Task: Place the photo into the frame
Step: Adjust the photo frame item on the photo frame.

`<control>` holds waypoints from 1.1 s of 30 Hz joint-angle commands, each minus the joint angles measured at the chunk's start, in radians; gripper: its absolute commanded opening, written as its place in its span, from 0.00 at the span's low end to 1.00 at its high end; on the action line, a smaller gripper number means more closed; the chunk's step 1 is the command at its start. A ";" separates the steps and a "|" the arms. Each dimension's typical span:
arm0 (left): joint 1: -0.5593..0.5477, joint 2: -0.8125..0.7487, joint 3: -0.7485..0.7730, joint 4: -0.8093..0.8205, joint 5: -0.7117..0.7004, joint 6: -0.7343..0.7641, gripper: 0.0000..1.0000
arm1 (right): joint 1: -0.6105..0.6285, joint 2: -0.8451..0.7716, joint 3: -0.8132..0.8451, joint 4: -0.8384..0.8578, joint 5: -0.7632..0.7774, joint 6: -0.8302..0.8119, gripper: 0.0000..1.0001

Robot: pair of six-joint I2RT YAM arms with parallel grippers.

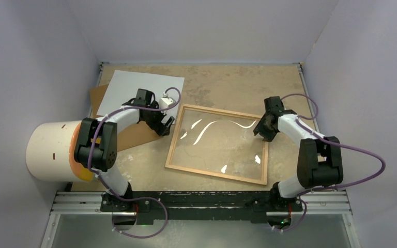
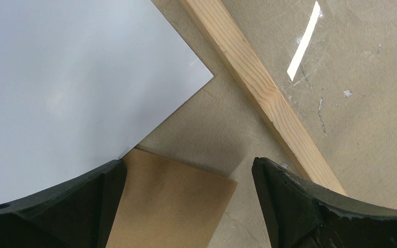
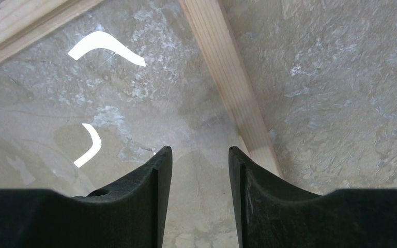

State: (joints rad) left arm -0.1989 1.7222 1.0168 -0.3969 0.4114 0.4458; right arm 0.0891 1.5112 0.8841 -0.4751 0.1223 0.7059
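The photo (image 1: 139, 89) lies white back up at the back left of the table, partly over a brown backing board (image 1: 132, 135). The light-wood frame (image 1: 173, 138) lies flat in the middle, its glass pane (image 1: 217, 142) reflecting light. My left gripper (image 1: 166, 125) hovers open between the photo's near corner (image 2: 72, 88) and the frame's left moulding (image 2: 258, 88), with the board's corner (image 2: 170, 206) under it; nothing is between its fingers. My right gripper (image 1: 265, 133) stands partly open and empty over the pane (image 3: 108, 103), just inside the right moulding (image 3: 227, 77).
A white cylinder with an orange end (image 1: 51, 150) lies at the left beside the left arm. Walls close in the table on three sides. An aluminium rail (image 1: 201, 202) carrying the arm bases runs along the near edge.
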 commanded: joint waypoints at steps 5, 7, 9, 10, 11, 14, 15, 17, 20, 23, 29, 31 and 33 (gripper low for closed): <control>-0.013 0.008 -0.028 -0.066 0.020 -0.023 1.00 | -0.005 0.004 -0.037 -0.009 0.051 -0.018 0.47; -0.013 0.006 -0.030 -0.066 0.020 -0.022 1.00 | -0.006 0.015 -0.043 -0.008 0.062 -0.015 0.47; -0.013 0.006 -0.033 -0.065 0.020 -0.023 1.00 | -0.004 0.027 -0.048 -0.004 0.069 -0.011 0.47; -0.013 0.007 -0.033 -0.064 0.021 -0.023 1.00 | -0.005 0.032 -0.051 0.000 0.078 -0.006 0.47; -0.013 0.009 -0.034 -0.062 0.021 -0.022 1.00 | -0.006 0.038 -0.055 0.005 0.087 -0.004 0.47; -0.013 0.015 -0.034 -0.060 0.021 -0.025 1.00 | -0.005 0.041 -0.068 0.025 0.063 0.009 0.47; -0.013 0.015 -0.034 -0.060 0.021 -0.025 1.00 | -0.004 0.042 -0.066 0.031 0.067 0.010 0.47; -0.011 0.013 -0.034 -0.062 0.020 -0.022 1.00 | -0.004 0.050 -0.057 0.041 0.069 0.000 0.47; -0.011 0.011 -0.031 -0.064 0.016 -0.022 1.00 | -0.004 0.045 -0.033 0.042 0.039 -0.006 0.47; -0.011 0.010 -0.029 -0.069 0.015 -0.020 1.00 | -0.004 0.019 -0.009 0.033 -0.007 -0.015 0.47; -0.011 0.004 -0.027 -0.078 0.012 -0.018 1.00 | -0.005 -0.038 0.073 -0.017 -0.051 -0.065 0.47; -0.011 0.001 -0.027 -0.080 0.011 -0.017 1.00 | -0.005 -0.052 0.086 -0.027 -0.045 -0.071 0.46; -0.011 -0.002 -0.027 -0.082 0.010 -0.017 1.00 | -0.005 -0.049 0.079 -0.036 -0.039 -0.078 0.46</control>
State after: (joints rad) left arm -0.1989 1.7214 1.0168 -0.3977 0.4103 0.4461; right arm 0.0887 1.5040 0.9264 -0.4660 0.0834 0.6643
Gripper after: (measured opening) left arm 0.996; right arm 0.466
